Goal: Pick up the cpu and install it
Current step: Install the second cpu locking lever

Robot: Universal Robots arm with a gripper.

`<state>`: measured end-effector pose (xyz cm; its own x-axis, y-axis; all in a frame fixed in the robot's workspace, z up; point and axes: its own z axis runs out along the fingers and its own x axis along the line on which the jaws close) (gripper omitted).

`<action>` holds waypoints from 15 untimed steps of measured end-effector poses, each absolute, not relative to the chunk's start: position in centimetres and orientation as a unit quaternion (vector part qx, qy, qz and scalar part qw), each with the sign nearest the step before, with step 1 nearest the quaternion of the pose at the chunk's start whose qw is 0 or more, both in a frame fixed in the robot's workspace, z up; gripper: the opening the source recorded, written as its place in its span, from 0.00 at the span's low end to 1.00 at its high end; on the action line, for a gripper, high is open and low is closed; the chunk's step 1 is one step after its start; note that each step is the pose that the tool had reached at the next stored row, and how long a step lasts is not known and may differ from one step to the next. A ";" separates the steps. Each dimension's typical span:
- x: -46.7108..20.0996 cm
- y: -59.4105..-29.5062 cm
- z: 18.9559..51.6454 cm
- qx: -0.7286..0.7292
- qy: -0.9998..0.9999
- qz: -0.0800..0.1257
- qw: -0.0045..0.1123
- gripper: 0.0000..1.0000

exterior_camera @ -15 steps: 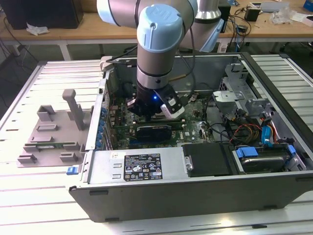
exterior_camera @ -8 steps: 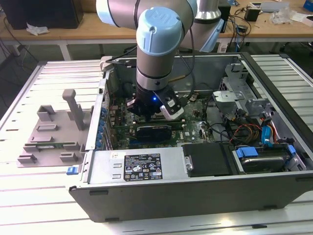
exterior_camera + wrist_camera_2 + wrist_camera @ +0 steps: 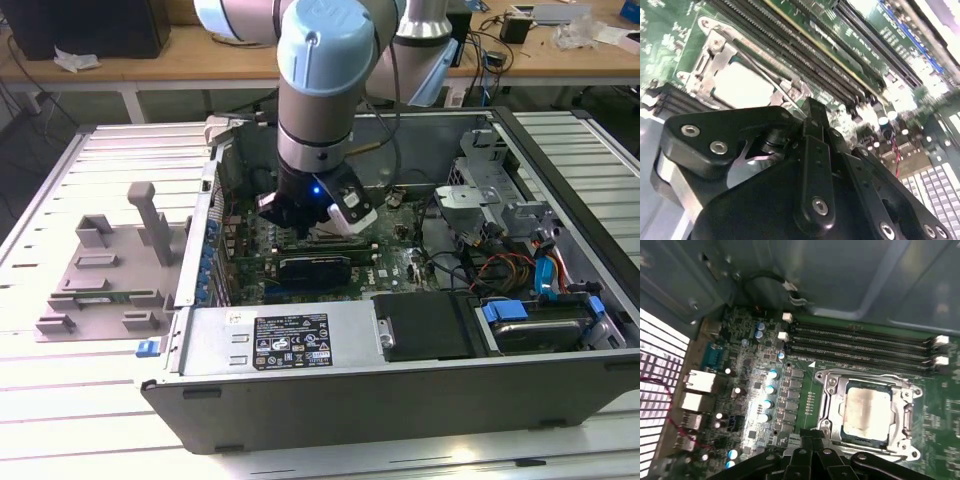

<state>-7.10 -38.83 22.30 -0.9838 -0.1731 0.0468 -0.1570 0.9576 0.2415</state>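
Inside the open computer case (image 3: 400, 380), the arm (image 3: 315, 90) reaches down over the motherboard (image 3: 755, 390). Its gripper (image 3: 812, 107) hangs just above the socket (image 3: 867, 412), fingers pressed together and empty. Already the cpu (image 3: 866, 411) lies seated within that socket's frame.

An open computer case (image 3: 400, 330) lies on a slatted table (image 3: 60, 200), with a plastic tray (image 3: 110, 270) beside it toward the exterior view's left. The arm reaches down into the case, its gripper (image 3: 310, 215) just above the motherboard (image 3: 300, 265). In both wrist views the cpu (image 3: 866, 411) sits in the socket (image 3: 832, 395), with the memory slots (image 3: 860, 342) alongside the socket.
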 end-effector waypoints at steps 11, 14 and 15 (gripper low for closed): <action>-6.9 -38.8 26.7 0.083 -0.990 -0.110 0.036 0.11; -6.5 -38.8 26.9 0.081 -0.992 -0.088 0.047 0.11; -6.4 -38.8 26.9 0.080 -0.992 -0.082 0.051 0.11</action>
<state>-6.37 -38.83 26.89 -0.9821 -0.1670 0.0871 -0.1504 0.9737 0.1712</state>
